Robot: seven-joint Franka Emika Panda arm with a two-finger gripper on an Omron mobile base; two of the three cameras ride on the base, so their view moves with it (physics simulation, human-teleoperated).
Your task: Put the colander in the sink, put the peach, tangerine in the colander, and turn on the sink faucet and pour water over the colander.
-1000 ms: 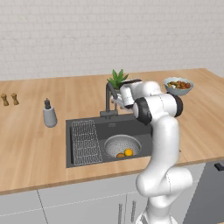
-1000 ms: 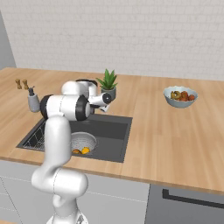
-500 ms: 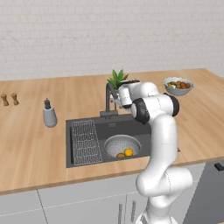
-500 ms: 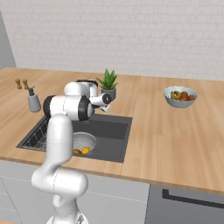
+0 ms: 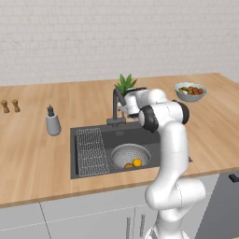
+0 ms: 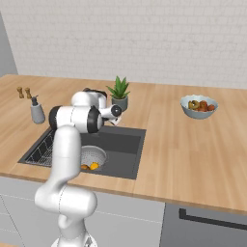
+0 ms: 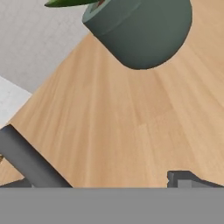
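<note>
The silvery colander (image 5: 131,154) (image 6: 92,157) sits in the dark sink (image 5: 90,134) (image 6: 126,147). Inside it lie the bright tangerine (image 5: 137,162) (image 6: 94,166) and the duller peach (image 5: 128,165) (image 6: 85,167). The tall dark sink faucet (image 5: 115,105) stands at the sink's back edge. My gripper (image 5: 123,106) (image 7: 98,184) is up beside the faucet's top, open. In the hand view a dark bar of the faucet (image 7: 31,163) crosses the lower left, and one fingertip (image 7: 186,179) shows at the lower right. The water is out of view.
A potted plant (image 5: 125,84) (image 6: 118,94) (image 7: 144,30) stands just behind the faucet, close to my hand. A grey soap dispenser (image 5: 52,122) (image 6: 37,111) is left of the sink, and a pale fruit bowl (image 5: 190,91) (image 6: 198,106) sits far right. A wire rack (image 5: 91,151) covers the sink's left side.
My hand has edged slightly towards the faucet. The colander and both fruits have stayed put.
</note>
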